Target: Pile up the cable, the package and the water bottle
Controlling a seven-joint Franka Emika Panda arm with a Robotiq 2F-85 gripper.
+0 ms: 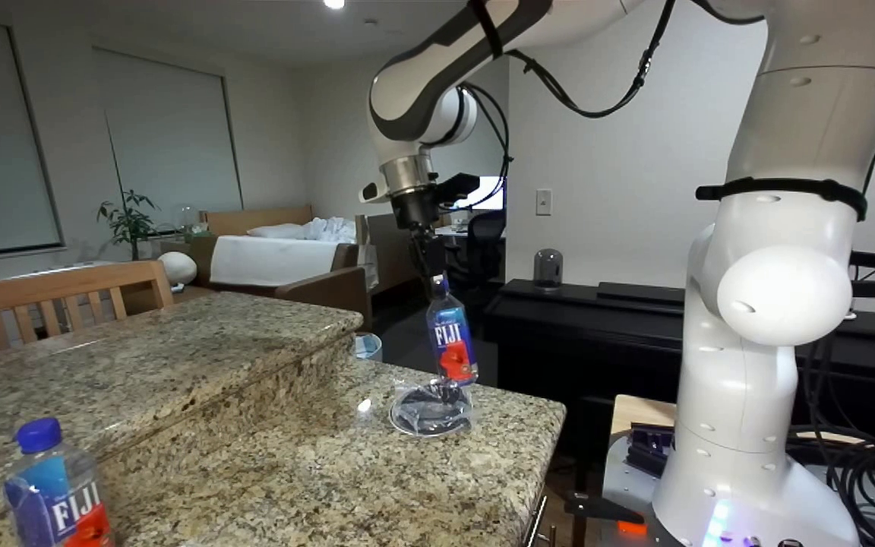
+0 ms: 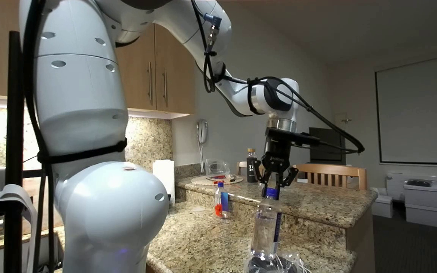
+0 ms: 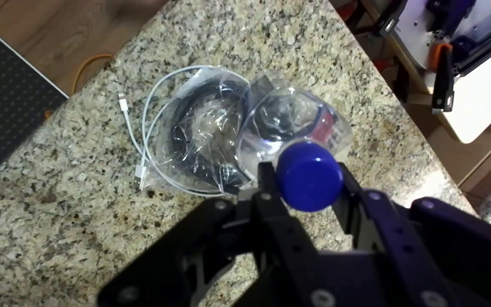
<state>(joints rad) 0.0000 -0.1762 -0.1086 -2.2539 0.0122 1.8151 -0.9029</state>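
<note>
My gripper (image 3: pixel 308 175) is shut on the blue cap of a clear water bottle (image 1: pixel 451 346). The bottle hangs below the fingers, slightly tilted, and also shows in an exterior view (image 2: pixel 266 229). The package (image 3: pixel 181 134) is a clear plastic bag with a black coil, lying flat on the counter. It also shows in an exterior view (image 1: pixel 430 410). The white cable (image 3: pixel 144 123) is looped under and around the package, its plugs sticking out on one side. The bottle's base is over one side of the package. I cannot tell whether they touch.
A second water bottle stands on the granite counter (image 1: pixel 316 475) and shows in both exterior views (image 1: pixel 65 494) (image 2: pixel 222 204). A raised ledge (image 1: pixel 217 327) runs along the counter. A black bottle (image 2: pixel 252 168) and a round mat (image 2: pixel 199 181) with small items are on it. The counter's corner is near the package.
</note>
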